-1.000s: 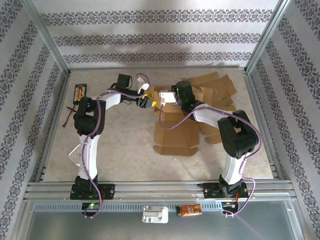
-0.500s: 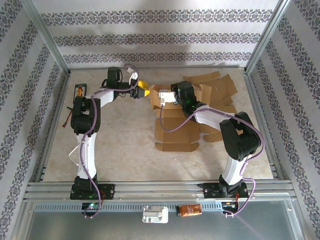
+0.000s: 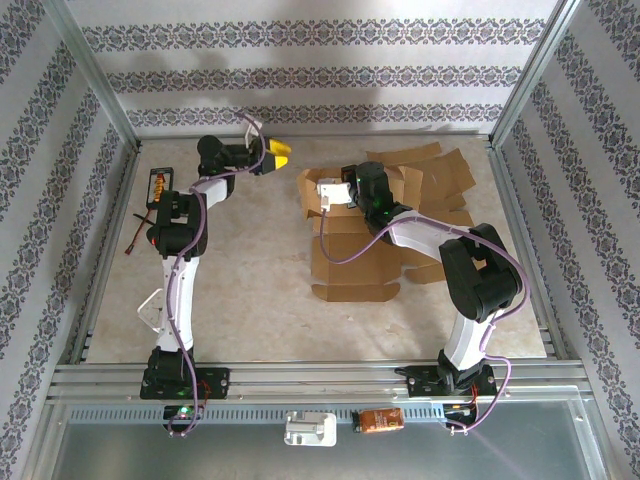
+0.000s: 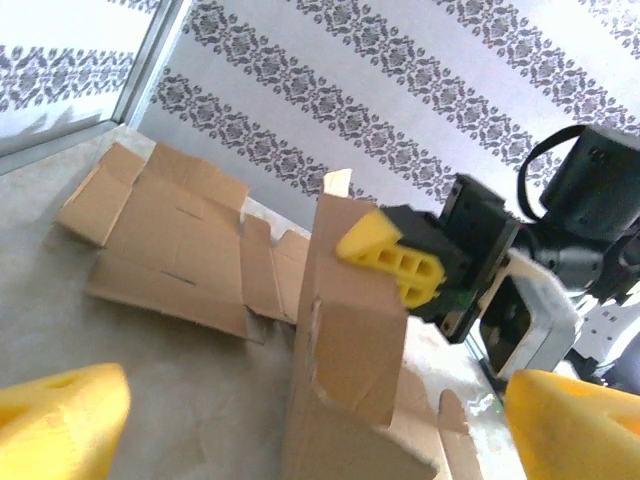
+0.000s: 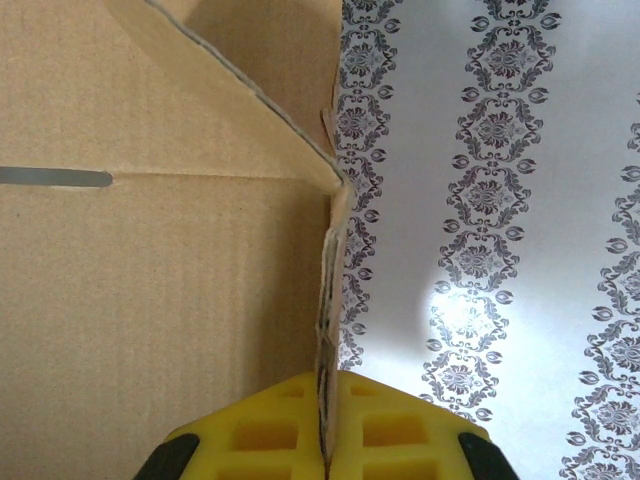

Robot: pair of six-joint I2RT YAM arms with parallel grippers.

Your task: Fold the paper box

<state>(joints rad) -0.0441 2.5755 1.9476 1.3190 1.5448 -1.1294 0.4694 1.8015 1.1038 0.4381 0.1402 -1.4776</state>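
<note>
My right gripper (image 5: 325, 440) pinched a raised flap (image 4: 345, 340) of the paper box (image 3: 350, 262) (pads tight on its edge); my left gripper (image 3: 277, 157) hung spread wide, left of the box, not touching.

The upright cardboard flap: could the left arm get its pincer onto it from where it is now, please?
Probably yes. The left pincer is open and faces the flap across a stretch of table; the right pincer, shut on the flap's upper edge, leaves its side free.

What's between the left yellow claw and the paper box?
Just bare table between the left gripper and the paper box, seen in the top view.
</note>
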